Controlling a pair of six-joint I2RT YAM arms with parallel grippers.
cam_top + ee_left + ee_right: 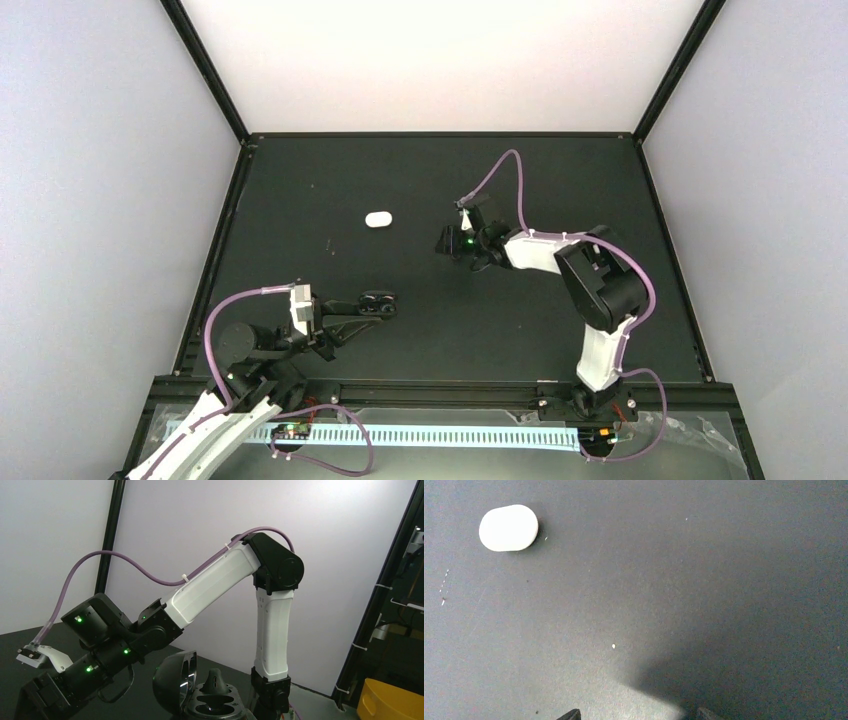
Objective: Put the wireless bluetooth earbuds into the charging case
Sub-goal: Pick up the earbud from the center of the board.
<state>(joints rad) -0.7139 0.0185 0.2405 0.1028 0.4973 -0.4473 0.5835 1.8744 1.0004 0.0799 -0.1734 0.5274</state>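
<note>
And the left pincer (372,306) clamps tight on the open black case (214,706), a dark earbud (215,679) seemingly standing inside, while the right pincer (636,715) hangs wide and empty, with the white case (508,527) ahead-left of it, so square up before closing.

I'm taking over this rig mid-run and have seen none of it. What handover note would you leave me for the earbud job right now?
Left hand: shut, apparently gripping the open black case, its lid raised.
Right hand: open and empty, above bare table, to the right of the white case.
White case: closed, lying alone mid-table; contents hidden.
Earbuds: none visible loose. A dark piece stands in the black case, possibly a bud.
Done: no seated bud can be confirmed.
Left: check the black case's wells, locate the remaining buds, seat them.
</note>
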